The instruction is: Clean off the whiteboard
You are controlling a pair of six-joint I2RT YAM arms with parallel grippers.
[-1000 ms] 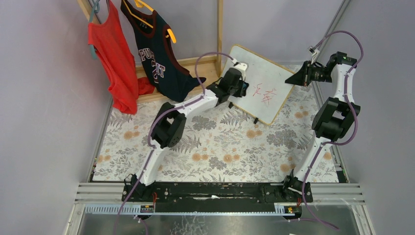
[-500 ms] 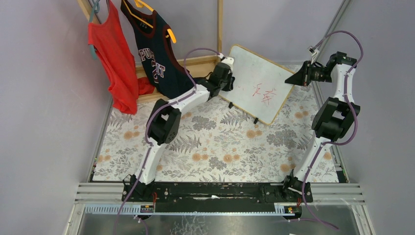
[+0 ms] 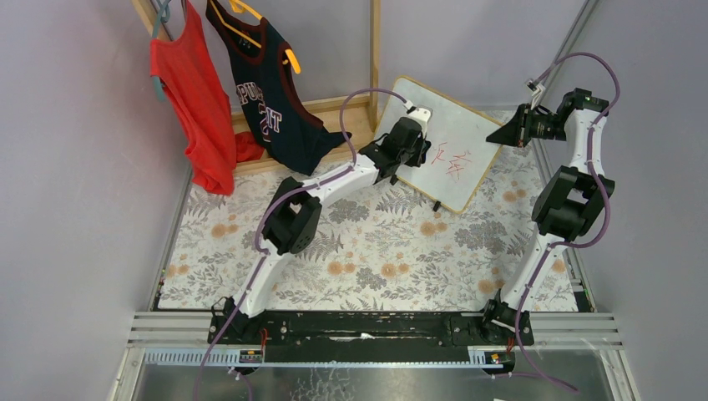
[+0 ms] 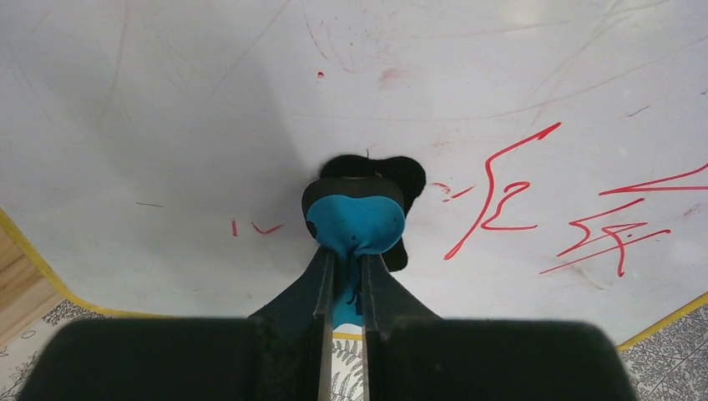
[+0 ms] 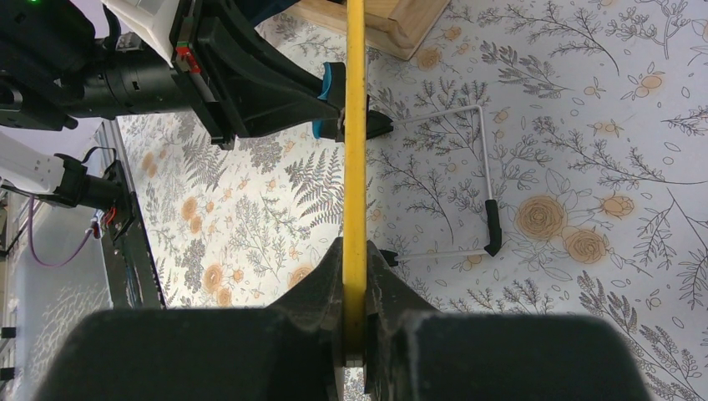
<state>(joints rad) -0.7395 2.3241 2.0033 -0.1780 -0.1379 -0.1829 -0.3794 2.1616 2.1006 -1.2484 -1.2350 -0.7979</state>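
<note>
The whiteboard stands tilted at the back of the table, with red marks on its right half. It fills the left wrist view, where the larger red marks lie right of the eraser. My left gripper is shut on the small blue eraser, which presses against the board. My right gripper is shut on the board's right edge, which shows as a yellow strip between its fingers. The eraser also shows edge-on in the right wrist view.
A red shirt and a dark jersey hang on a wooden rack at the back left. The board's wire stand with black feet rests on the floral cloth. Grey walls close both sides.
My left gripper swept the eraser left across the board, then back right toward the red marks. The leftmost red marks have not been fully wiped. The right arm has not moved.
</note>
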